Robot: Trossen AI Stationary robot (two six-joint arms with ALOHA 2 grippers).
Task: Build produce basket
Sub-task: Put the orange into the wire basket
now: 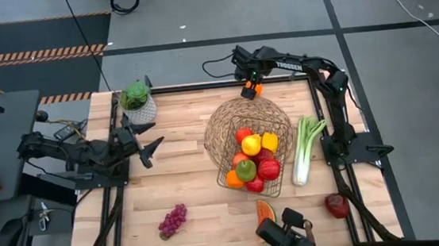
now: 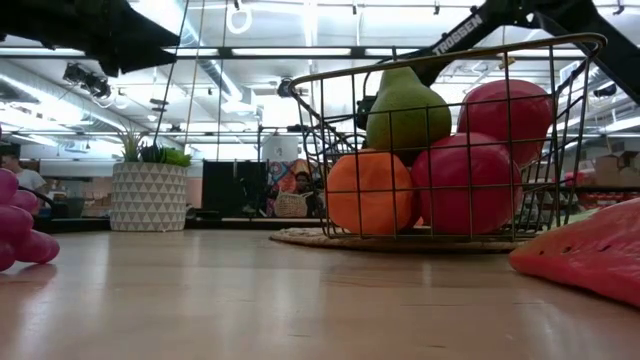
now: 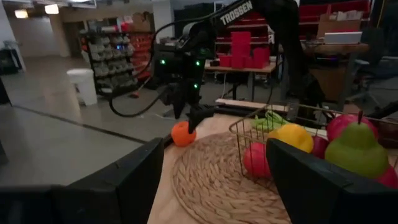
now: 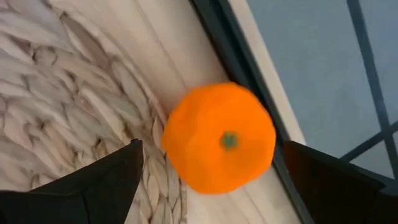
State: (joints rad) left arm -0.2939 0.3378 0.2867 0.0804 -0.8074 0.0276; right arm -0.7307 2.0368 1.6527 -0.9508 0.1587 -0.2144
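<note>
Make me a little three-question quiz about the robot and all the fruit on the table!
1. True or false: the purple grapes are inside the basket.
2. Which fruit lies between the right gripper's open fingers: A) orange, B) watermelon slice, C) green pear?
3. Fill in: the celery stalk lies on the table beside the ____.

Key: 1 false; 2 A; 3 basket.

Floor: grey concrete (image 1: 194,14), black-orange hazard tape (image 1: 30,55).
Ceiling: strip lights (image 2: 300,50).
Furniture: red-bin shelves (image 3: 249,43) behind the gripper.
</note>
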